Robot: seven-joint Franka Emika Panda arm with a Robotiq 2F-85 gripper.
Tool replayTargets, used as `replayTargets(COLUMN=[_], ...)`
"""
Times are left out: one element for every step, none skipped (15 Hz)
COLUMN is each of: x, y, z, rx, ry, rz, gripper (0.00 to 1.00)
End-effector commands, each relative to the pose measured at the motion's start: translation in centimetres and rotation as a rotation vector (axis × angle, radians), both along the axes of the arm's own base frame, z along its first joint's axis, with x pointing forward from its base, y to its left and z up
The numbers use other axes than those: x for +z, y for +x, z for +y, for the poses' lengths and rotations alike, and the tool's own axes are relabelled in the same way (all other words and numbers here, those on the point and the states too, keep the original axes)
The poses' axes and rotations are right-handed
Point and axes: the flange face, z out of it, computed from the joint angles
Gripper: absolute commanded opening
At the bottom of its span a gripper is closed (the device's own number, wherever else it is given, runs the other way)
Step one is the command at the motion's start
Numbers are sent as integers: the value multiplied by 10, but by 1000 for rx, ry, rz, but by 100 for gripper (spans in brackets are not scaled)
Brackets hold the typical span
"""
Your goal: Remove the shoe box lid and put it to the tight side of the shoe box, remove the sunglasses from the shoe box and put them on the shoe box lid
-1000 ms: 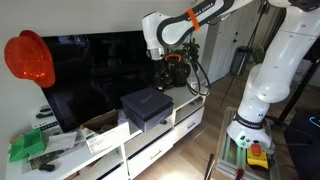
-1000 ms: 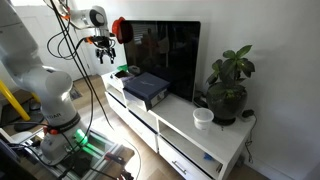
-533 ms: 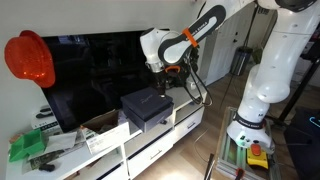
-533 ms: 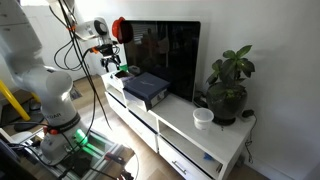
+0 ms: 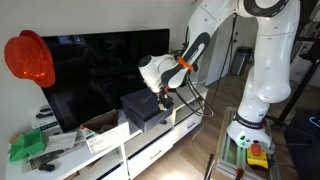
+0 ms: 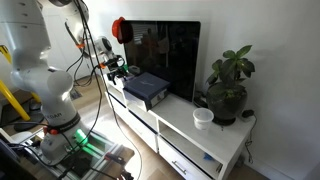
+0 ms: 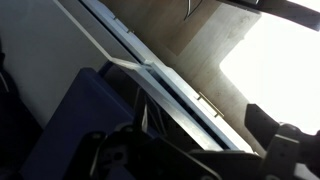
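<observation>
Nearby | TV (image 5: 95,65) behind shoe box lid (image 5: 143,101) | carton (image 5: 101,123) beside | hand (image 5: 164,97) close

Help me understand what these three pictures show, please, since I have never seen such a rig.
A white robot arm with a gripper works at a low white cabinet. Two pictures come from cameras standing in the room; the third, blurred one is from a camera on the wrist. On the cabinet stand a TV, a plant and a closed shoe box. The gripper hangs at the box's edge; it is open and holds nothing.
</observation>
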Motion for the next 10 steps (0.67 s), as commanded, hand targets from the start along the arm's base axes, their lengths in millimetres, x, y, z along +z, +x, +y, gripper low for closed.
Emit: replayTargets(x=[-24,-30,-35,-40,-43,-47,-49,-52,-55,-57], y=[7,8,9,11,14,16,18,21,23,25], z=[-4,-6,-8,-9,-11,-12,-14,-16,-17,-18], rx=[68,86,104,127,142,155,166,170,171,176], ry=[-52,-56,-53,-49,-48,-39,-38,-26,-16,-9], rz=[-46,-56,-63,-80,-93,-107,-122,-134,-145,-158], gripper=[100,100,100,100,100,100,100,100,100,100])
